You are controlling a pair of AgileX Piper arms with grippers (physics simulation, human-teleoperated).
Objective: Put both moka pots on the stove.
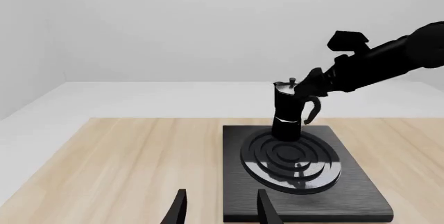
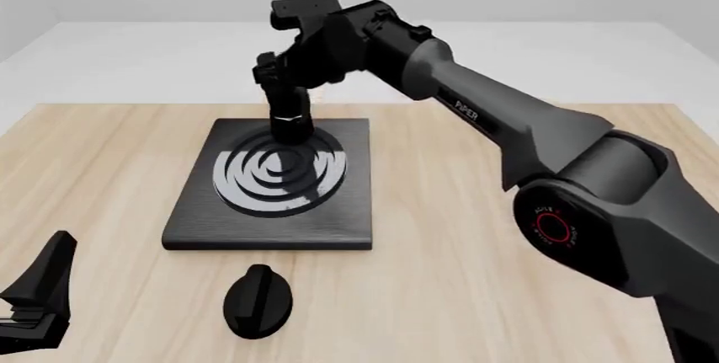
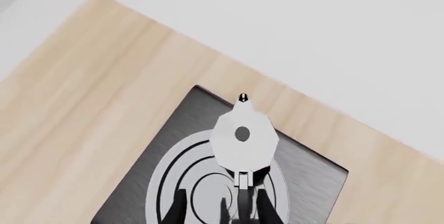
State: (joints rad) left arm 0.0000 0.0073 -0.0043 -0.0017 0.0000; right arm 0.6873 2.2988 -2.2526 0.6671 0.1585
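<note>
Right pincer (image 3: 240,203) is open around the handle of 1 moka pot (image 1: 288,110) (rigid, top-heavy, likely tippy) over stove (image 2: 191,220); left pincer (image 1: 220,208) is sitting apart, holding nothing.

right arm (image 2: 494,119): dark grey rounded links, white PiPER lettering, red ring on joint cap. Black slim fingers (image 1: 263,208) on left arm.

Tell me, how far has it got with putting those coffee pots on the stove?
About halfway, at a guess. One moka pot stands on the stove, at the far edge of the burner rings, with the right hand around its handle, so that placement is just finishing. No second pot shows in any view, so it remains to be brought. The left hand is empty and open, low at the near side of the table.
</note>
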